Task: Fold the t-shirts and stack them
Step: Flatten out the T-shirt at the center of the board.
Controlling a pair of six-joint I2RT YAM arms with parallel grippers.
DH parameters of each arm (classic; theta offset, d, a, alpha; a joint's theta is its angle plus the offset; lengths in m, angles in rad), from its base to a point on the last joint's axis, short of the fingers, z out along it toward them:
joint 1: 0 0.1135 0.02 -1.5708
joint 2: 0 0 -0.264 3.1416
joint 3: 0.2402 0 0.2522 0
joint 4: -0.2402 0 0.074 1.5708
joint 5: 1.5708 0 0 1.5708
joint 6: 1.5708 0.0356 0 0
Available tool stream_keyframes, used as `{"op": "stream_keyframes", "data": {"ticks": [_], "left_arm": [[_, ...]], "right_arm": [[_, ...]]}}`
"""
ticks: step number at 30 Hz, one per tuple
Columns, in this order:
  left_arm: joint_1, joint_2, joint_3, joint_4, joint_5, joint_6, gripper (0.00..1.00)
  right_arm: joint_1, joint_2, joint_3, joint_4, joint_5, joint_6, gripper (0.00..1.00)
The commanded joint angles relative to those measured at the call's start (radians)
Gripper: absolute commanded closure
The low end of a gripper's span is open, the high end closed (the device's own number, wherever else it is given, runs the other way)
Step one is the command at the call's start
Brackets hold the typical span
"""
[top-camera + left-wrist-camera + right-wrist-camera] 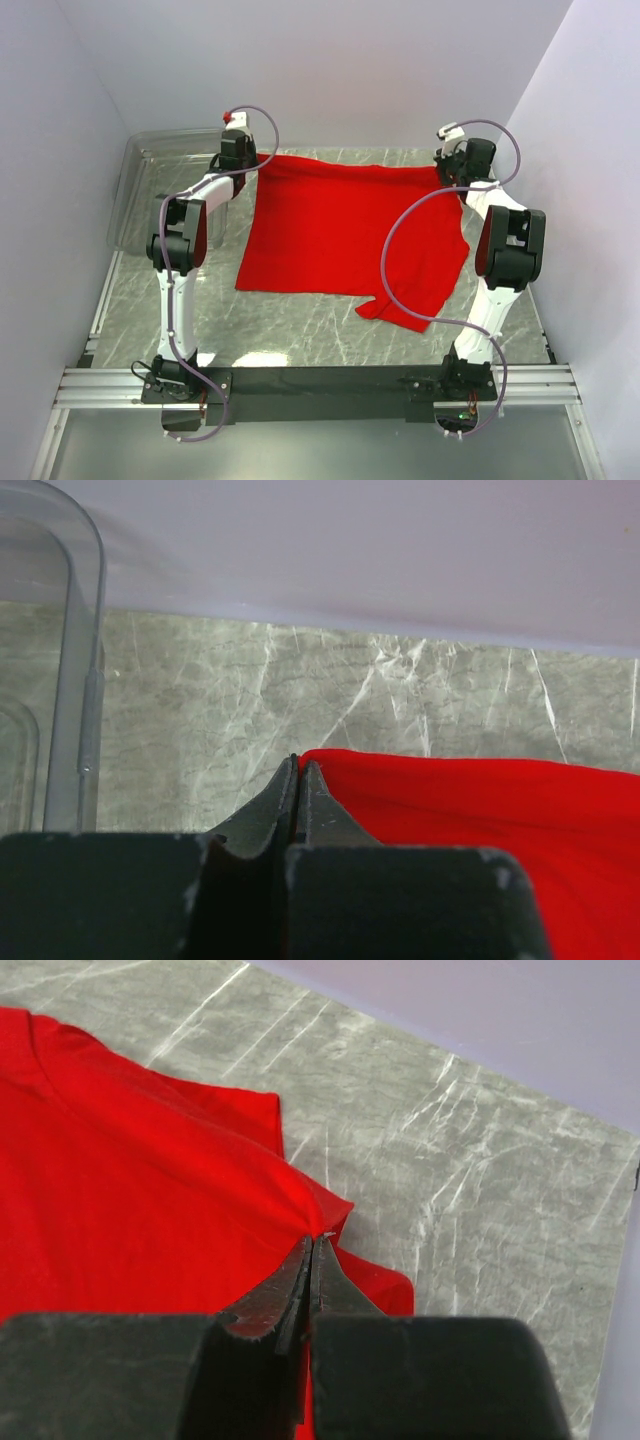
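The marble counter [300,330] carries one red t-shirt [350,225]. It is spread over most of the counter's depth, its top hem held up along the far edge and its body reaching well into the near half. On the right side a sleeve and the lower hem sag toward the near right corner, so the cloth does not yet lie square.

A clear plastic tray [135,195] sits in the far left corner, just beside the shirt and apart from it.

The left tool [297,765] is at the shirt's far left corner, its jaws pressed together with the red edge starting right at their tips. I judge it is pinching that corner. The right tool [312,1240] is pressed together on the far right corner, where the fabric gathers into creases that run into the jaws.

Holding both far corners at once keeps the hem taut between the arms. That likely sets up lowering the far edge onto the counter and letting go
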Motion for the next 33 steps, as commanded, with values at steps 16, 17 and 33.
{"op": "stream_keyframes", "data": {"ticks": [16, 17, 33], "left_arm": [[0.007, -0.074, -0.068, 0.018, 0.018, 0.051, 0.99], [0.007, -0.081, -0.076, 0.021, 0.016, 0.052, 0.99], [0.007, -0.135, -0.134, 0.019, 0.015, 0.079, 0.99]], "right_arm": [[-0.013, -0.037, 0.010, -0.049, -0.036, -0.066, 1.00], [-0.014, -0.037, 0.012, -0.053, -0.036, -0.066, 1.00], [-0.022, -0.046, -0.011, -0.069, -0.030, -0.084, 1.00]]}}
